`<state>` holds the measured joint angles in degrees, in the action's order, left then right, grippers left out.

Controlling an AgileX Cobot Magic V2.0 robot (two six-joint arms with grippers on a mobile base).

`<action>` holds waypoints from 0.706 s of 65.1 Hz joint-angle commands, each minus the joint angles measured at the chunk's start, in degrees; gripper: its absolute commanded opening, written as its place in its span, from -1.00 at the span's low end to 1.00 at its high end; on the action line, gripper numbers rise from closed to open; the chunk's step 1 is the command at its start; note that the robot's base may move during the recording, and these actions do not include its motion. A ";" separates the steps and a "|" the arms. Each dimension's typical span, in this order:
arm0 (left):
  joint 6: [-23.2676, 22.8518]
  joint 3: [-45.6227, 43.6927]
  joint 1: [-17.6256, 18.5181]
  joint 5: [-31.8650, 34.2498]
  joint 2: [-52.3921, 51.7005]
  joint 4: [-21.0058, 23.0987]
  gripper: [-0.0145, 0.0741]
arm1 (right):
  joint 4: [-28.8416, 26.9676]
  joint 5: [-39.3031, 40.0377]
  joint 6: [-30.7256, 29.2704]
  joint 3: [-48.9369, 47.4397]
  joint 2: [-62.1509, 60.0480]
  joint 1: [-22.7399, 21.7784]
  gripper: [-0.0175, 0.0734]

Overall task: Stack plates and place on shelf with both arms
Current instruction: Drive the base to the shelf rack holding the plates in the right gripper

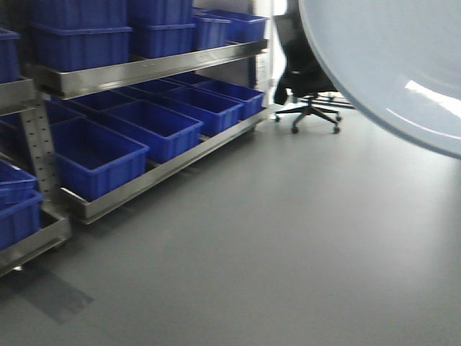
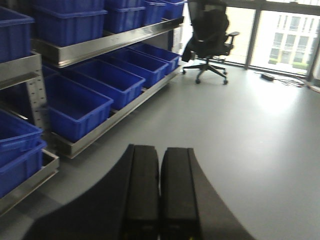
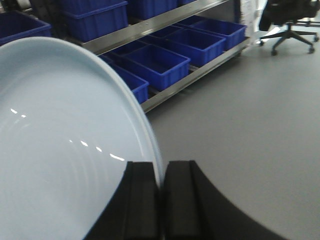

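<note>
My right gripper is shut on the rim of a pale blue-white plate, which it holds up on edge in the air. The same plate fills the top right corner of the front view. I cannot tell whether a second plate lies against it. My left gripper is shut and empty, its two black fingers pressed together above the grey floor. The stainless-steel shelf stands at the left, its rail also in the left wrist view and the right wrist view.
Several deep blue crates fill both shelf levels. A black office chair stands on the grey floor beyond the shelf's far end. Bright windows lie behind it.
</note>
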<state>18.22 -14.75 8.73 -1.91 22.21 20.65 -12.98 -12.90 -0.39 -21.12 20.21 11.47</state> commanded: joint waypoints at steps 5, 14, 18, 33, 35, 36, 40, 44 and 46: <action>0.02 -2.05 0.06 4.44 0.46 0.46 -0.49 | -0.06 5.73 0.02 -1.69 0.11 -0.20 -0.51; 0.02 -2.05 0.06 4.44 0.46 0.46 -0.49 | -0.06 5.73 0.02 -1.69 0.11 -0.20 -0.51; 0.02 -2.05 0.06 4.44 0.46 0.46 -0.49 | -0.06 5.73 0.02 -1.69 0.11 -0.20 -0.51; 0.02 -2.05 0.06 4.44 0.46 0.46 -0.49 | -0.06 5.73 0.02 -1.69 0.11 -0.20 -0.51; 0.02 -2.05 0.06 4.44 0.46 0.46 -0.49 | -0.06 5.73 0.02 -1.69 0.11 -0.20 -0.51; 0.02 -2.05 0.06 4.44 0.46 0.46 -0.49 | -0.06 5.73 0.02 -1.69 0.11 -0.20 -0.51; 0.02 -2.05 0.06 4.44 0.46 0.46 -0.49 | -0.06 5.73 0.02 -1.69 0.11 -0.20 -0.51; 0.02 -2.05 0.06 4.44 0.46 0.46 -0.49 | -0.06 5.73 0.02 -1.69 0.11 -0.20 -0.51; 0.02 -2.05 0.06 4.44 0.46 0.46 -0.49 | -0.06 5.73 0.02 -1.69 0.11 -0.20 -0.51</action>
<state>18.22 -14.75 8.73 -1.91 22.21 20.65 -12.98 -12.90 -0.39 -21.12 20.21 11.47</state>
